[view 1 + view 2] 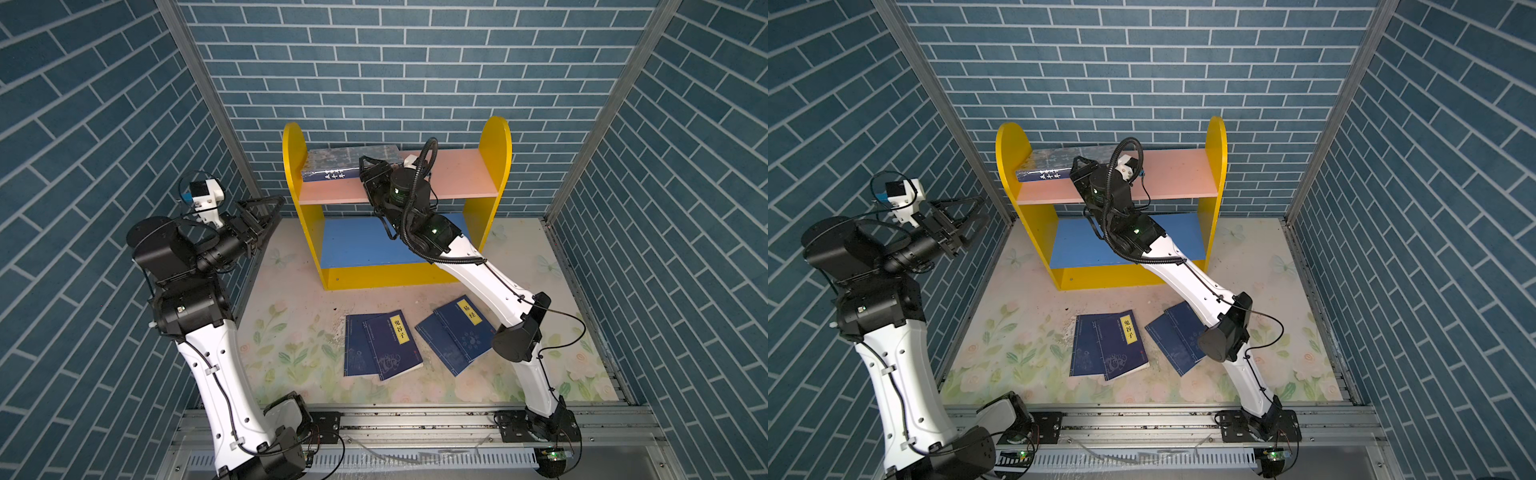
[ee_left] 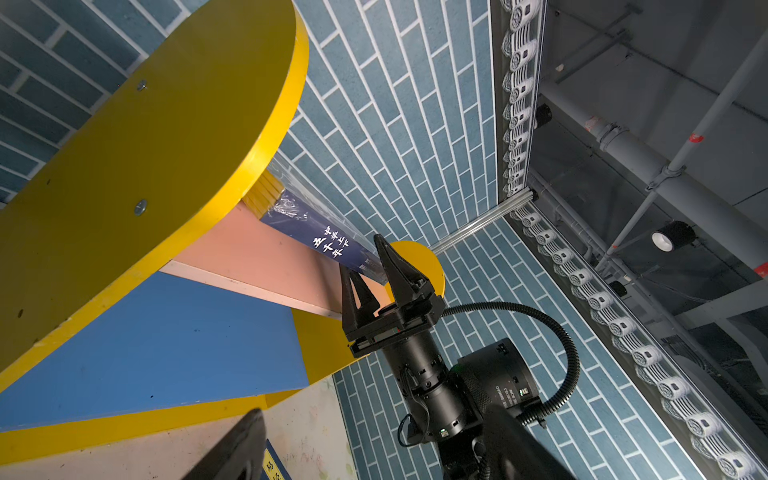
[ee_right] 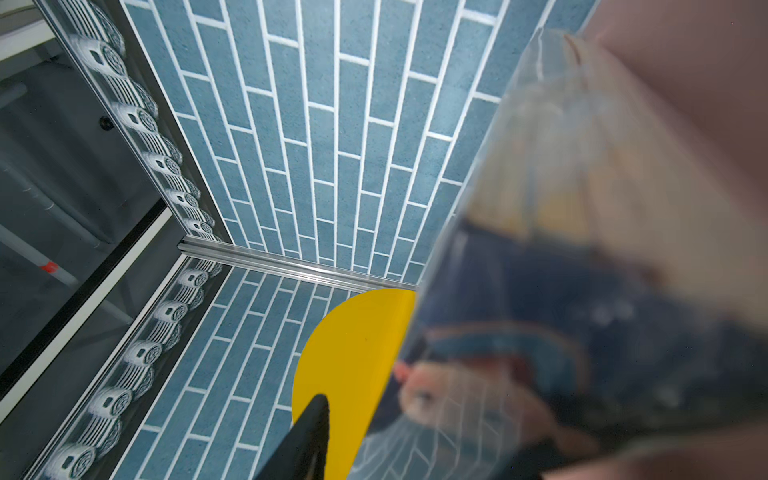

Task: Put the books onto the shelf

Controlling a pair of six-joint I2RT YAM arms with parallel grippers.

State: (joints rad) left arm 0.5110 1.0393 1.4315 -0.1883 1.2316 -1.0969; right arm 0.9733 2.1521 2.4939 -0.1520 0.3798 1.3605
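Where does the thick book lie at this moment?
In both top views the thick book lies tilted over the pink board, at its left end beside the left yellow panel, with the right pincer at the book's right end.

Thick book (image 2: pixel 328 243), spine: white characters 中华上下五千年. Left thin navy book (image 1: pixel 392 349), yellow label (image 1: pixel 401 329): 鬼谷子 in black. Right thin navy book (image 1: pixel 465 334), yellow title label (image 1: pixel 469 311): 易经 in black. Smaller cover print is illegible.
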